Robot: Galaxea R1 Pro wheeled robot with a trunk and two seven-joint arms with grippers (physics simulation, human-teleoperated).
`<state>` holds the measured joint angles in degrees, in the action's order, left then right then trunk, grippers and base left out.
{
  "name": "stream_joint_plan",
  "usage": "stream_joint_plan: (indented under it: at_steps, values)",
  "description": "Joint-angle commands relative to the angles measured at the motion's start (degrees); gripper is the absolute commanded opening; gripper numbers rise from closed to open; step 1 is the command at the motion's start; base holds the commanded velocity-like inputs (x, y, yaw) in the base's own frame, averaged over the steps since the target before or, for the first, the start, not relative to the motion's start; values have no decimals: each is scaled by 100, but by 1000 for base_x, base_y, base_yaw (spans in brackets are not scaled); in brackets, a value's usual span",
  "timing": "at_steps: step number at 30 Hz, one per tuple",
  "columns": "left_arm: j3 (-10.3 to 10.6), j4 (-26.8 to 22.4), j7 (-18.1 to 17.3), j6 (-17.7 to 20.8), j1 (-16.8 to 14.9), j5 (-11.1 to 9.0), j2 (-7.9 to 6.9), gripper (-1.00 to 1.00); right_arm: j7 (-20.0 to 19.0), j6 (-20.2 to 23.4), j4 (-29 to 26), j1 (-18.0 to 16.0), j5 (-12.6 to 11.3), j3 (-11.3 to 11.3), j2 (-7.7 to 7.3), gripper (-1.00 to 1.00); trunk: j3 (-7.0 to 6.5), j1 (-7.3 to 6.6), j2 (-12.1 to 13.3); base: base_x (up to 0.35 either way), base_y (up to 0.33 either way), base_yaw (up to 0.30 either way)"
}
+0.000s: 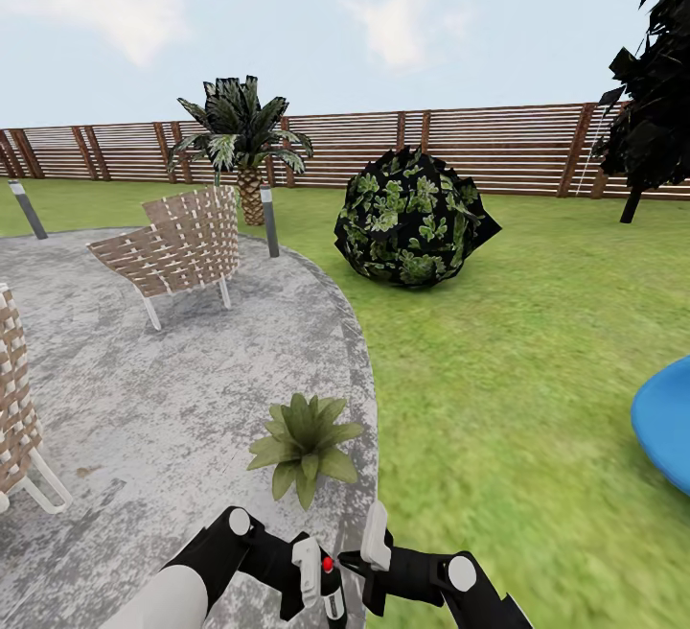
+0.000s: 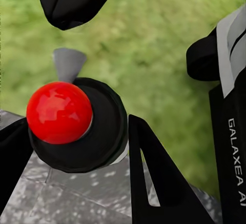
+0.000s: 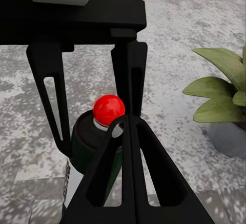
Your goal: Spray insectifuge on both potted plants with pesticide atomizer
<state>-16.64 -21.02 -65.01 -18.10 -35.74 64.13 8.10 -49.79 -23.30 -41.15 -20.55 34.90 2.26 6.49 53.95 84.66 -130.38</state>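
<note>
Held low at the bottom of the head view: a slim dark spray bottle with a red ball-shaped button [image 1: 329, 579], upright between two black-and-white robot arms, above the edge of the round mottled grey paved patio [image 1: 144, 389]. Left pincer [image 1: 309, 573] clamped on the bottle, black fingers [image 2: 154, 183] pressed to either side of its dark round cap in the left wrist view. Right pincer [image 1: 376, 533] just beside the bottle, its white housing raised upright; in the right wrist view, its black slotted fingers [image 3: 51, 101] closed together beside the bottle's top, contact impossible to tell. Just beyond the pincers, near the patio's rim: a small low rosette of broad pointed green leaves [image 1: 305, 442], its grey pot [image 3: 225, 138] seen in the right wrist view. Farther back on the paving, a brown woven-strap lounge chair on white legs [image 1: 177, 245], with part of a second one [image 1: 19, 418] at the left edge. Behind, a short palm with a scaly trunk [image 1: 241, 145], two dark grey bollard posts [image 1: 269, 221], a big round dark leafy bush [image 1: 412, 217] on the green lawn [image 1: 517, 322], and a brown slatted wooden fence [image 1: 479, 145] under a pale cloudy sky. At the right edge, a bright blue rounded object [image 1: 666, 423], cut off by the frame.
</note>
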Motion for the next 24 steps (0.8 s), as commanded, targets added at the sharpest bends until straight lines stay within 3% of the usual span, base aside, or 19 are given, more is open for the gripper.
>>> stream_joint_plan:
  at_steps: [1, 24]
  values:
    - [-50, -7, -20, -23, -3, 47, 7, -100, -1, -25, -7, -2, 43, -7, 2, -100, 5, -1, -2, 0, 0, 0]
    - [-77, 19, -19, -70, -12, -101, 8, -100, 4, -25, -7, -2, 43, -7, 2, -100, 5, -1, -2, 0, 0, 0]
